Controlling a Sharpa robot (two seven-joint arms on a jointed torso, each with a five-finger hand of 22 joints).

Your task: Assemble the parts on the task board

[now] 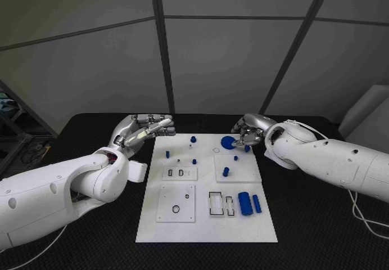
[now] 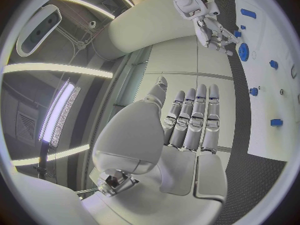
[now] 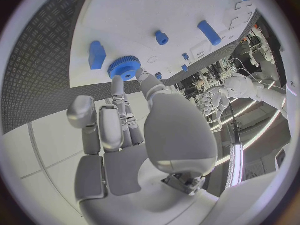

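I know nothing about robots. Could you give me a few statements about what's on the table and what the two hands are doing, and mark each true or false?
1. The right hand touches the blue gear at the far end of the task board. True.
2. The left hand holds a blue part. False: it is raised beside the board, holding nothing.
3. Two blue cylinders lie side by side on the board's near right part. True.
4. The task board is black on a white table. False: the board is white, the table black.
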